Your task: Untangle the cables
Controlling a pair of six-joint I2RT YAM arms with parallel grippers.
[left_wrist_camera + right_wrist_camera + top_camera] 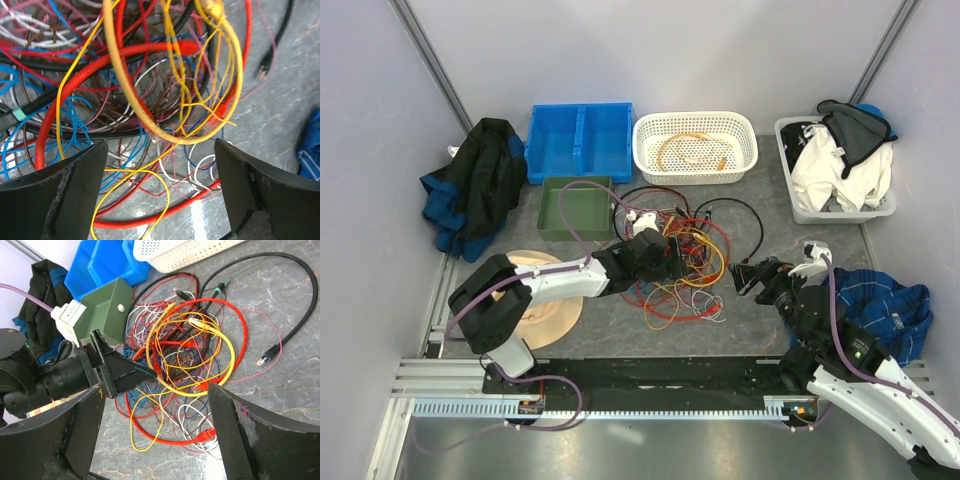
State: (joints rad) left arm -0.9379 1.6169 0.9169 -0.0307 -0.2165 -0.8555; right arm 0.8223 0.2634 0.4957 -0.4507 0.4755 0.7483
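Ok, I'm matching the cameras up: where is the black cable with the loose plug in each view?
Top external: the black cable loops right of the tangle.
Left wrist: black cable at top right, plug end showing.
Right wrist: black cable sweeps around the right side, plug mid-right.
Shared landmark: thick yellow cable, left of the plug everywhere.

The cables [145, 50] run off the top and left edges of the left wrist view. From above, the thin ones are too small to tell apart. The blue cloth [311, 150] is cut off at the right edge.
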